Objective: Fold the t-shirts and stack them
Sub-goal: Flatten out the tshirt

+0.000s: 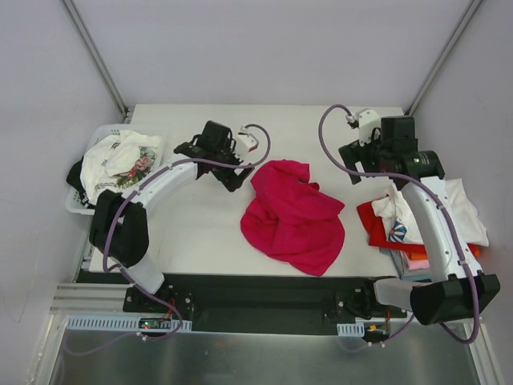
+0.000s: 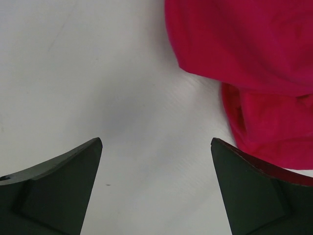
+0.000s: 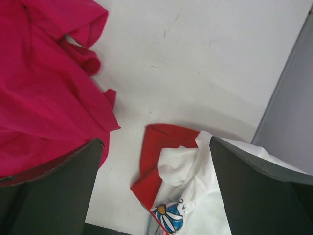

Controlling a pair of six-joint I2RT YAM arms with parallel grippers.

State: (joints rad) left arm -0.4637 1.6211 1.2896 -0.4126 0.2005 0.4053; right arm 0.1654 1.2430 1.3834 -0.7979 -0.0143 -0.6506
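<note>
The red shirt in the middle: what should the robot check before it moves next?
1. The left claw open and empty: ok.
2. The right claw open and empty: ok.
3. The red shirt lying flat: not ok, crumpled.
4. The left claw close to its edge: ok.
5. The pile of shirts on the right neat: cannot tell, the arm hides much of it.
</note>
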